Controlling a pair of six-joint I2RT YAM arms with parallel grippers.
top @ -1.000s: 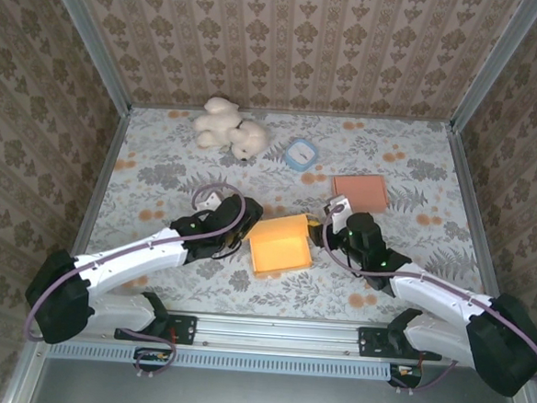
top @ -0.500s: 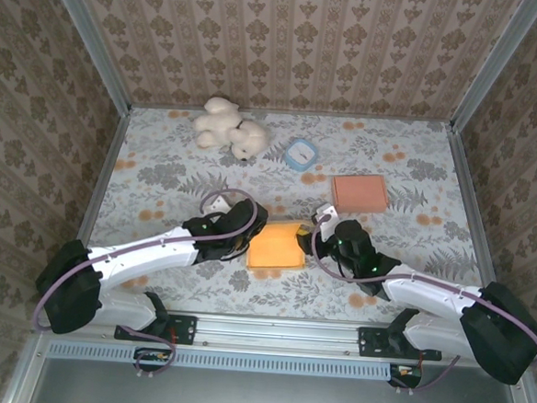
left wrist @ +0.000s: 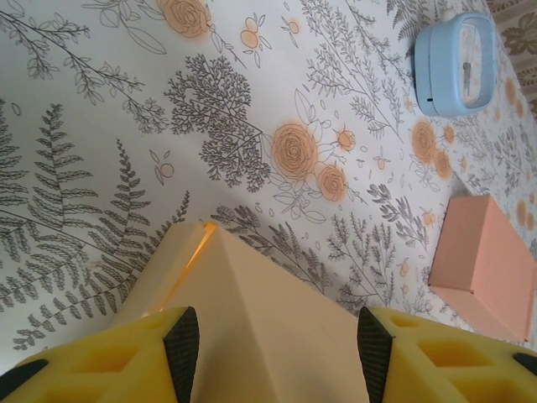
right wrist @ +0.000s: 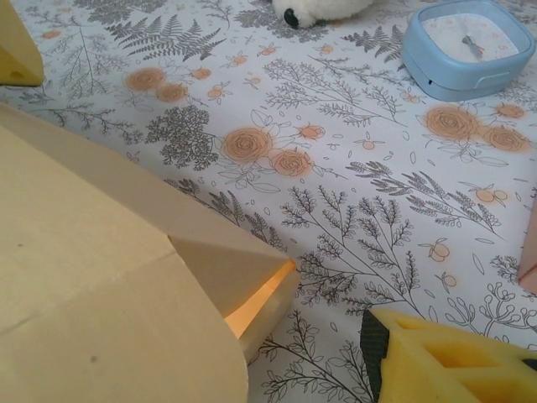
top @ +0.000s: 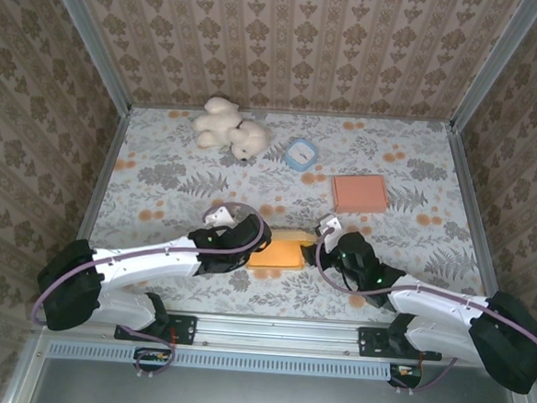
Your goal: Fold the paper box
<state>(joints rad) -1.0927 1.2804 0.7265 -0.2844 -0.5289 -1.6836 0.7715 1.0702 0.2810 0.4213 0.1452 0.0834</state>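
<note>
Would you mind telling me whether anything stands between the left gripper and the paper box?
Nothing visible does. The paper box sits directly between the two fingers of the left gripper, with no other object in the gap. The blue clock and the pink box lie farther off, beyond it.

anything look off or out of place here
Nothing spilled or damaged. The paper box is half folded, one corner seam gaping in the right wrist view. The white plush toy lies flopped over near the far wall.

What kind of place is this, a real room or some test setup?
Probably a robot test booth: wallpapered panels in a metal frame, a floral tabletop, and a left arm and right arm bolted to a rail.
</note>
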